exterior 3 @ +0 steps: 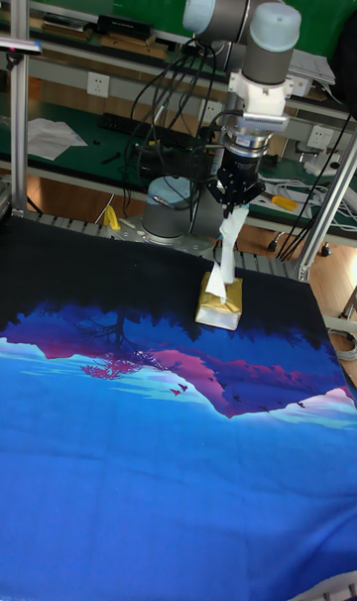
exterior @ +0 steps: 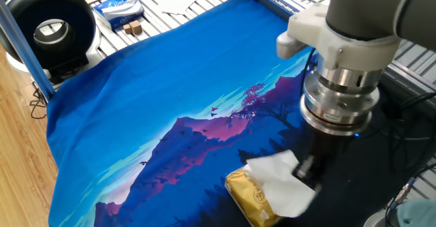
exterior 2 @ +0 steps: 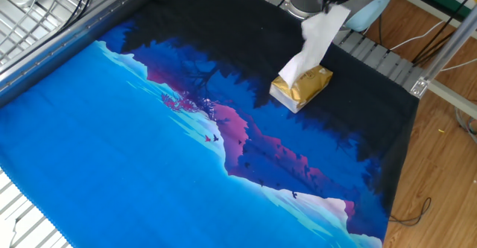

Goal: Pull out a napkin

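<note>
- Above the gold-yellow tissue pack, near the dark back edge of the printed cloth, my gripper is pinched on the top end of the napkin and holding it in the air.
- The napkin runs as a white strip from my fingertips down into the slot of the pack; in the tall fixed view its long axis is close to upright, tilted a little, with my gripper off to the far side of the pack rather than straight over it.
- From the other fixed view the same slant shows: the sheet climbs away from the pack toward the table's back edge, the upper end at my jaws.
- In the first fixed view my fingertips are in sight; I see the sheet run from the top of the pack up into my jaws.
- The lower end looks tucked in the opening, so I'd call the pull unfinished.
- The relation that matters: pack below and toward the cloth's middle, me above and behind it, so pulling on along the strip's own line, up and back, should free the tail.
- Risk as I read it: a thin sheet may tear, or the light pack may lift with it.
</note>
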Controlling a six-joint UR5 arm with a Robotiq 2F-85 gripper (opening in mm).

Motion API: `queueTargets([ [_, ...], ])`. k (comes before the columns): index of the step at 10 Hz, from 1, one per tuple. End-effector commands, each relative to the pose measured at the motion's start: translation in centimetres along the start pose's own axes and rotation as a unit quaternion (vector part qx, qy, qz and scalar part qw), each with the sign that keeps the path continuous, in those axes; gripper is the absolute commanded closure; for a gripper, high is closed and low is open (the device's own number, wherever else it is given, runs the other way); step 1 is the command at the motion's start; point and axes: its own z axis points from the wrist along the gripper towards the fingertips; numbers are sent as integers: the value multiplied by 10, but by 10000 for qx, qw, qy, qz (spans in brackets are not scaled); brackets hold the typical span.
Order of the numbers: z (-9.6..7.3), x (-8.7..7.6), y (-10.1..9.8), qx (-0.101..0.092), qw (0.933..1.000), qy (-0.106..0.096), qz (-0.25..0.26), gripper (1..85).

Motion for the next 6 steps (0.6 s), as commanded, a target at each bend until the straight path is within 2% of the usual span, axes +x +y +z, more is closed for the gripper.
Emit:
queueTargets([
  [1, -6, 39, 24, -469, 9961, 748, -27, 847],
  [3, -10, 37, 53, -1034, 9916, 774, 24, 847],
  [4, -12, 14, 69, -1347, 9897, 449, 207, 847],
  [5, -11, -14, 68, -1329, 9907, 31, 279, 847],
  [6, -10, -41, 60, -1143, 9920, -444, 298, 847],
])
